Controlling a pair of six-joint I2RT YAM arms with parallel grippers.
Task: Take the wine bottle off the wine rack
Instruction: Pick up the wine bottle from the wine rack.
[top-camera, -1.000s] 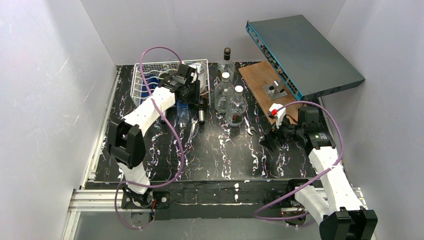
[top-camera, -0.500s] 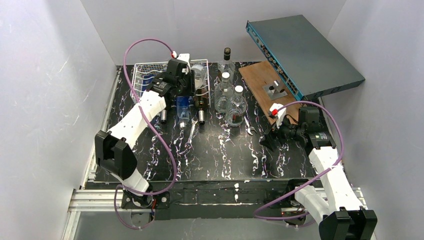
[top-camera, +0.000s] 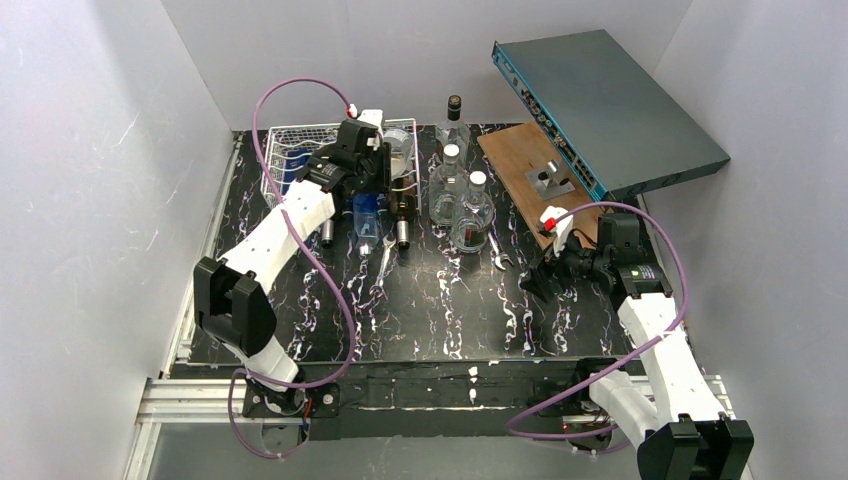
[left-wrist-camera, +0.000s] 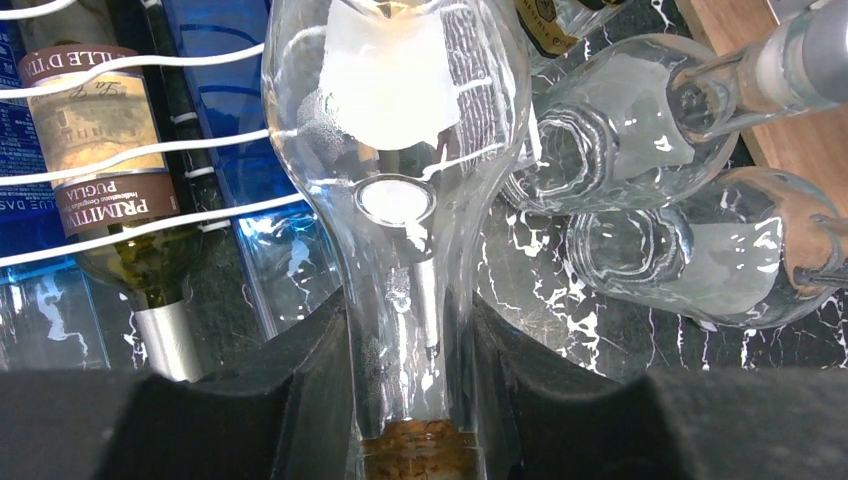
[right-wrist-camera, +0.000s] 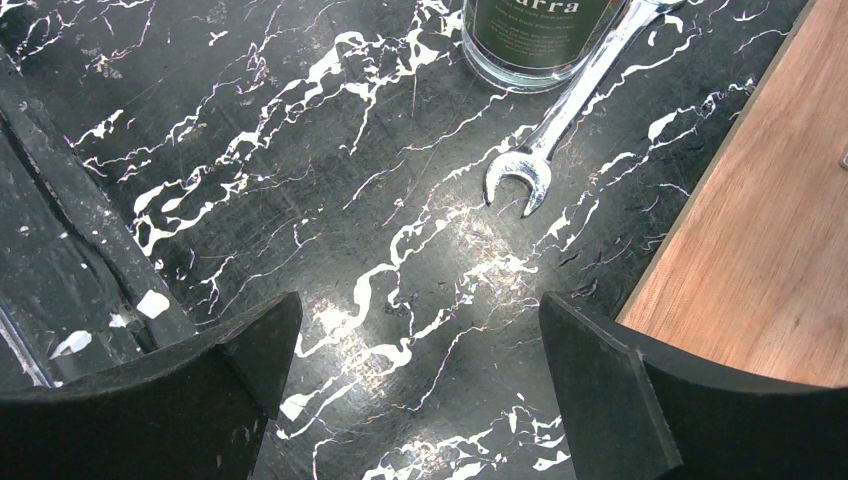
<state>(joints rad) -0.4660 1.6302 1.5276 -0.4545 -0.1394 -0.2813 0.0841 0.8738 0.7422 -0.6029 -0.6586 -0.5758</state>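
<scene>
My left gripper (top-camera: 372, 152) (left-wrist-camera: 410, 325) is shut on the neck of a clear, corked wine bottle (left-wrist-camera: 395, 130) (top-camera: 398, 150). Its round body hangs over the right end of the wine rack (top-camera: 285, 160), a silver-white wire basket at the back left. Whether the glass touches the wires (left-wrist-camera: 100, 150) cannot be told. In the rack lie a dark labelled bottle (left-wrist-camera: 105, 160) and a blue bottle (left-wrist-camera: 235, 90), necks toward the front. My right gripper (top-camera: 535, 283) (right-wrist-camera: 420, 325) stands open and holds nothing, low over the black marbled table.
Clear bottles (top-camera: 447, 185) (top-camera: 472, 215) and a dark-capped one (top-camera: 453, 118) stand right of the rack. A wooden board (top-camera: 520, 160) and a tilted teal box (top-camera: 610, 100) fill the back right. Wrenches (top-camera: 385, 260) (right-wrist-camera: 535, 170) lie on the table.
My left wrist swung back and up with the clear bottle, and its elbow moved left. The right arm stayed still.
</scene>
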